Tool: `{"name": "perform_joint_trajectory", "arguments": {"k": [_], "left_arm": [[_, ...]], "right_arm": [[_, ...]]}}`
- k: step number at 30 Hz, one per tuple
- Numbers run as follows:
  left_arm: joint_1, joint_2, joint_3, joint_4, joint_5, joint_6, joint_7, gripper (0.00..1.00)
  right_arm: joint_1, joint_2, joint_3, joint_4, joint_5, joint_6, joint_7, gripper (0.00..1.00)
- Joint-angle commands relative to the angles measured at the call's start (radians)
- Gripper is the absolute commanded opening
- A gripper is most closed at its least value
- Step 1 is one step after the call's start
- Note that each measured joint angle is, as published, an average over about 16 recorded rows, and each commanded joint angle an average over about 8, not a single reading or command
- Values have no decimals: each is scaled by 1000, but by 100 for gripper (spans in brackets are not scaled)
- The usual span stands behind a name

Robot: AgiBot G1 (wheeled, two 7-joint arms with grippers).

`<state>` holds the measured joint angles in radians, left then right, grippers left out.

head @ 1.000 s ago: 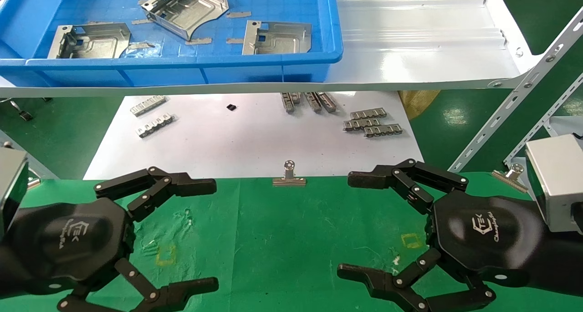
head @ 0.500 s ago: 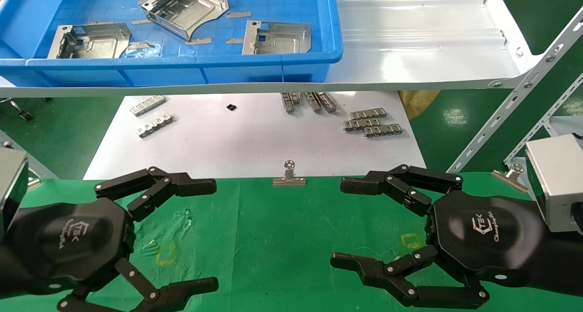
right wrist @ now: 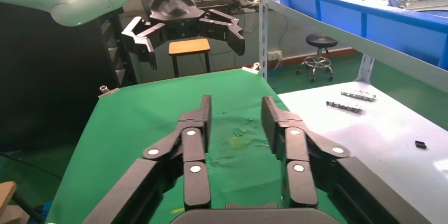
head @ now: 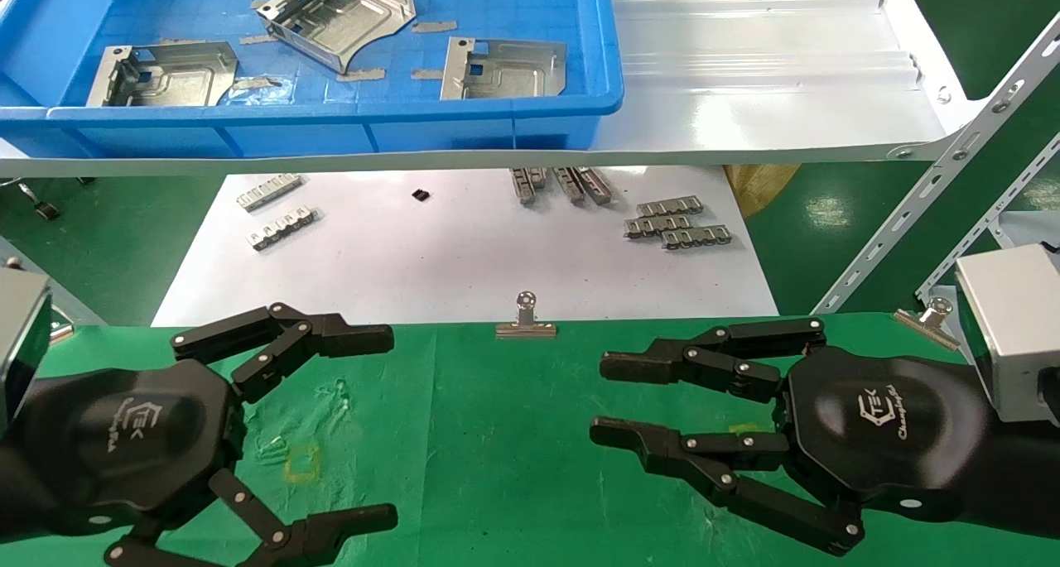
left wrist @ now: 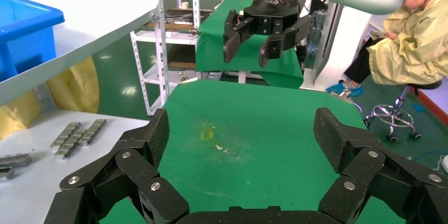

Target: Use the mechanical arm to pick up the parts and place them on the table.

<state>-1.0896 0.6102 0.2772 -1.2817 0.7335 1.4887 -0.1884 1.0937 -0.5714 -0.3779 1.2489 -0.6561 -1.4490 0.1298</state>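
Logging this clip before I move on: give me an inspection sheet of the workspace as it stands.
Surface: table, green cloth, no parts on it.
Job's things: three parts in the blue tray on the white shelf.
Clutter: ribbed metal strips on the white sheet; binder clip at the cloth edge.
Grippers: left gripper wide open; right gripper open with a narrower gap; both empty above the cloth.
Cables: some in the background.
Surroundings: seated person behind.

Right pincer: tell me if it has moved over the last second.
Yes. The right pincer has narrowed its fingers, still open and empty. Against the binder clip, its tips have crept left, toward the table's centre. The left pincer is unchanged.
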Motion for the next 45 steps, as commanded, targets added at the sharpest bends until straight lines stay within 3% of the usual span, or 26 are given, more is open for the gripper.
{"name": "perform_joint_trajectory", "arguments": {"k": [1,6,12,19,25,26,29,30,33,34,36,38,45], "left_arm": [[6,0,1,0,-2,4,1,100],[-71,1,-10,5,18,-35,-17,100],[-323,88,29,136,142,-106,-46,100],[-673,308,150,535,392,-217,-14,100],[-861,474,223,877,568,-453,32,100],[-882,496,233,923,591,-498,39,93],[-931,549,259,1041,647,-614,52,56],[-944,562,267,1072,663,-645,55,43],[-974,591,290,1150,704,-706,60,6],[-981,597,297,1170,715,-716,61,0],[-994,605,309,1200,732,-722,61,0],[-1003,608,317,1222,744,-717,60,0],[-1022,604,330,1259,762,-682,56,0]], "right_arm": [[0,0,0,0,0,0,0,0],[0,0,0,0,0,0,0,0],[0,0,0,0,0,0,0,0],[0,0,0,0,0,0,0,0],[0,0,0,0,0,0,0,0],[0,0,0,0,0,0,0,0],[0,0,0,0,0,0,0,2],[0,0,0,0,0,0,0,8],[0,0,0,0,0,0,0,44],[0,0,0,0,0,0,0,57],[0,0,0,0,0,0,0,82],[0,0,0,0,0,0,0,99],[0,0,0,0,0,0,0,100]]}}
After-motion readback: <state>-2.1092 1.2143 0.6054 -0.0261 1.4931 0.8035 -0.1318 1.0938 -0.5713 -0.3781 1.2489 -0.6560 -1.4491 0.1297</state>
